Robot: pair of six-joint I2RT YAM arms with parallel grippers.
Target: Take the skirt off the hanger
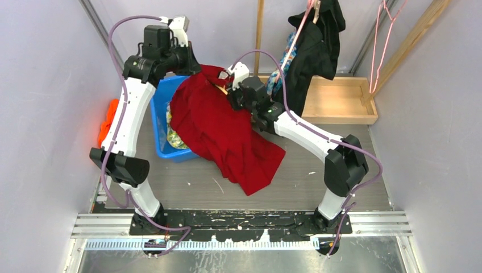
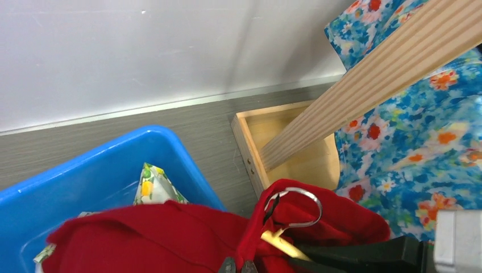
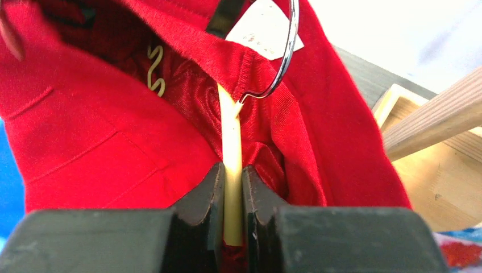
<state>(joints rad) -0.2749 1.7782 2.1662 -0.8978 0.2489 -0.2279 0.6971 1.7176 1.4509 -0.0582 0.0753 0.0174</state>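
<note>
Lavender walls close in a grey table [image 1: 318, 176], with an orange cloth [image 1: 108, 122] bunched at its far left edge.

Next to it, the left arm reaches up and over a blue bin [image 1: 162, 99] that holds a fruit-print cloth [image 2: 152, 185]. The left gripper [image 2: 237, 266] has its jaws pressed together at a raised fold of the red skirt [image 1: 221, 131], apparently pinching the waistband so the fabric can be drawn one way while the hanger is held the other.

The skirt hangs from that high point, drapes over the bin's right rim and spreads across the middle of the table, its hem lying flat. It is not yet free. The hanger [image 3: 232, 170], a cream bar, runs up inside the waistband, and its metal hook [image 3: 287, 51] pokes out through the top beside a white label.

Further right, the right gripper [image 3: 232, 193] is clamped on that cream bar just below the hook. This probably anchors the hanger so it cannot follow the cloth.

Beyond it sit a wooden tray [image 1: 341, 102] with a slanted wooden post, floral fabric [image 2: 420, 142] and a dark garment [image 1: 318, 45] hanging above, and pink hangers [image 1: 378, 51] at far right.
</note>
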